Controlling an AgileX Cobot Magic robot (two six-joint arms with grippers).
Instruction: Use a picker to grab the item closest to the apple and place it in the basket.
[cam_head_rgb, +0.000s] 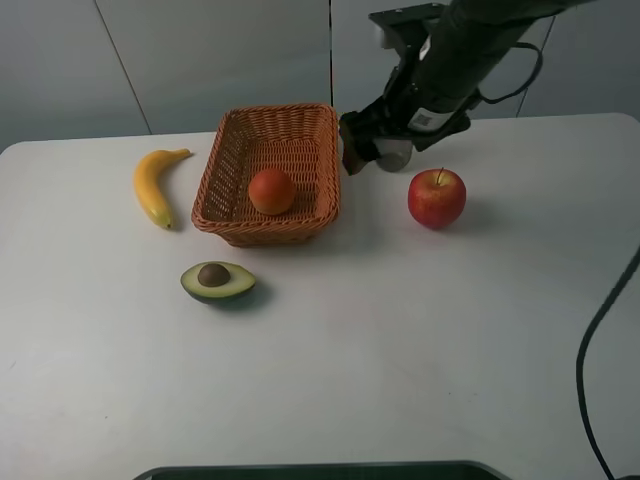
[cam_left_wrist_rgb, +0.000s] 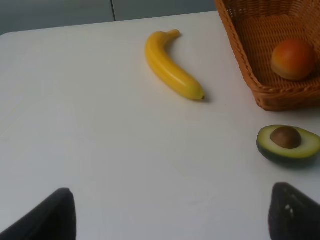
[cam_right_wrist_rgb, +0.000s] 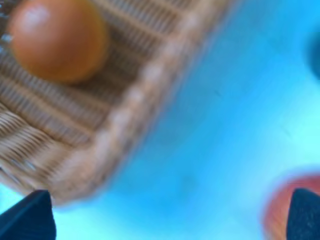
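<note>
My right claw (cam_head_rgb: 372, 158) hangs released and empty between basket (cam_head_rgb: 265, 231) and apple (cam_head_rgb: 436, 197). The orange fruit (cam_head_rgb: 271, 191) lies inside the basket, so I judge the placing done. My left claw (cam_left_wrist_rgb: 172, 216) is spread wide, idle beside the avocado (cam_left_wrist_rgb: 288, 142).

Table (cam_head_rgb: 400, 350): basket (cam_head_rgb: 268, 236), banana (cam_head_rgb: 153, 186), avocado (cam_head_rgb: 217, 281) (halved), apple (cam_head_rgb: 436, 197).

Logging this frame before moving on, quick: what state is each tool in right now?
Left tool: open, holding nothing.
Right tool: open, holding nothing.
</note>
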